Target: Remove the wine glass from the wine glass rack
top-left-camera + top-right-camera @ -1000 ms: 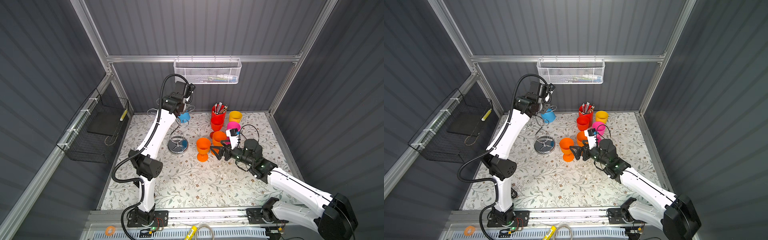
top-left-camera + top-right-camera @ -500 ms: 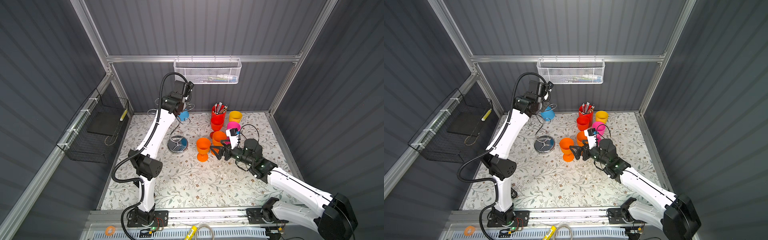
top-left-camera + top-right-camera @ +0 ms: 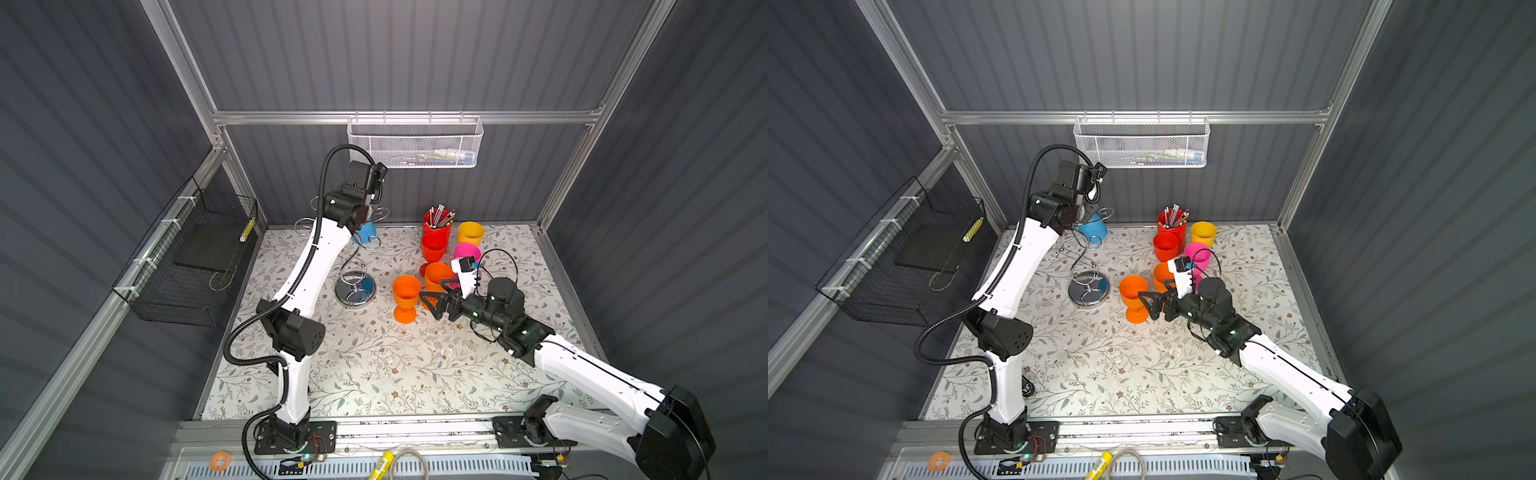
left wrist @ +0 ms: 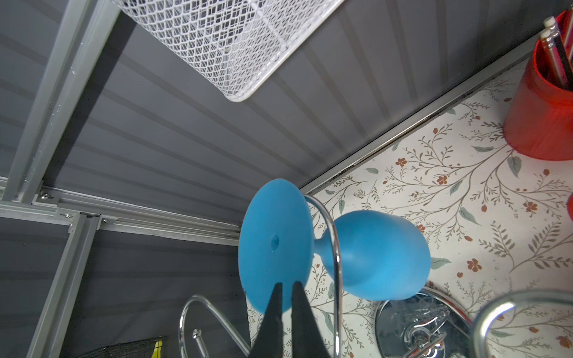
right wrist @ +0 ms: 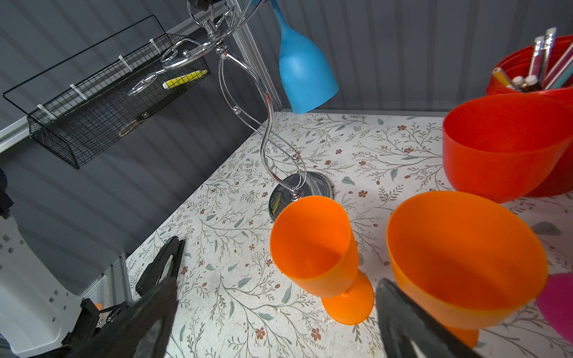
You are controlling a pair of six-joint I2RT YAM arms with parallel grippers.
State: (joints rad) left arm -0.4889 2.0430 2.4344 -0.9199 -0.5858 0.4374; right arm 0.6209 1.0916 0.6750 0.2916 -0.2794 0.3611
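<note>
A blue wine glass [image 3: 366, 233] [image 3: 1093, 229] hangs upside down from a curled arm of the chrome wine glass rack [image 3: 355, 287] [image 3: 1089, 289]. In the left wrist view my left gripper [image 4: 286, 283] is shut on the rim of the glass's round foot [image 4: 274, 241], with the bowl [image 4: 378, 254] beyond a rack wire [image 4: 338, 263]. In both top views the left wrist hides those jaws. My right gripper [image 3: 432, 291] [image 5: 279, 280] stands wide open well over the table beside an orange wine glass [image 3: 405, 293] [image 5: 310, 248], holding nothing.
Behind the right gripper stand a second orange cup [image 3: 436, 273], a red cup [image 3: 432, 247], a pink cup [image 3: 467, 251], a yellow cup [image 3: 471, 232] and a red pencil holder [image 3: 438, 221]. A white mesh basket [image 3: 415, 143] hangs on the back wall, a black wire basket [image 3: 195, 266] on the left wall.
My left gripper's jaws have closed onto the blue glass's foot at the top of the rack. The right arm has not moved.
</note>
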